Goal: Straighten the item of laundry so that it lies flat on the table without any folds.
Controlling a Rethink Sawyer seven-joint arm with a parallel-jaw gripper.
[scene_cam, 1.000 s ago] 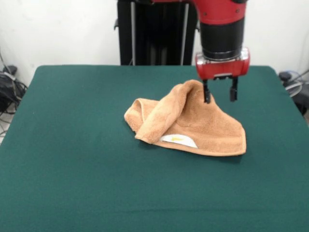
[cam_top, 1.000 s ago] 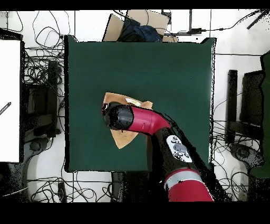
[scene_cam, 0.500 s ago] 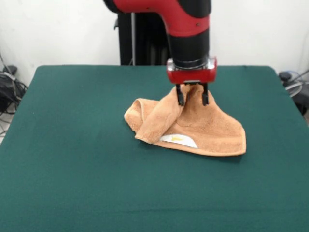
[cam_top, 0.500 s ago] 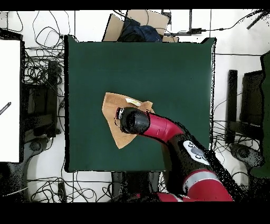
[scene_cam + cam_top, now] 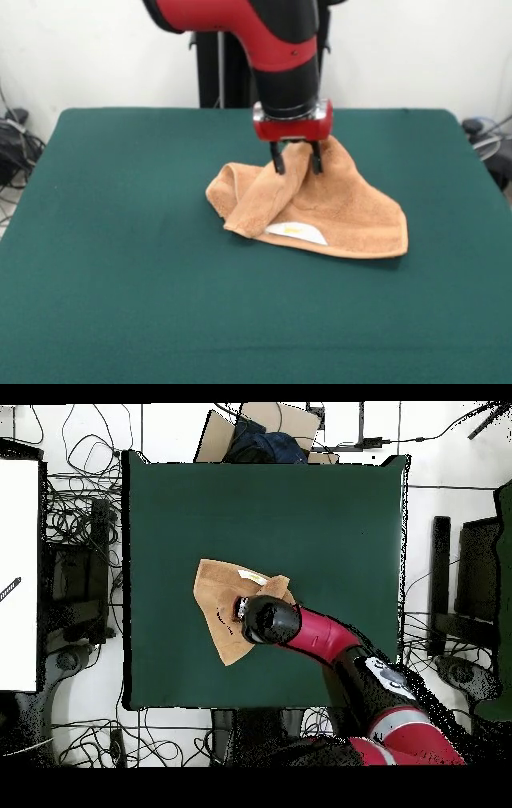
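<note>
Scanning left to right in the front view: bare green table [image 5: 104, 240] on the left, then the towel [image 5: 352, 216] just right of centre, toward the far half. Not flat yet. Its left part is doubled over into a thick rolled fold [image 5: 256, 196], with a rounded loop at the left end. A small white label [image 5: 294, 231] shows at the near edge under that fold. The right part lies as a roughly flat triangle running to a corner at the lower right.

The gripper [image 5: 295, 158] hangs right at the raised peak of the cloth, at the top of the fold. Its two dark fingers [image 5: 277, 158] stand apart with a gap between them; tips look level with or just touching the cloth, nothing visibly pinched. Whether cloth sits between them, can't tell for sure.

Overhead: towel [image 5: 220, 599] sits in the lower-left middle of the table [image 5: 330, 514], the arm covering its lower-right part.

Progress judgement: early. Nothing unfolded so far; grasp on the folded layer not yet made. Left to do: close on the top layer, pull it open away from the flat part, release, check for remaining creases.
</note>
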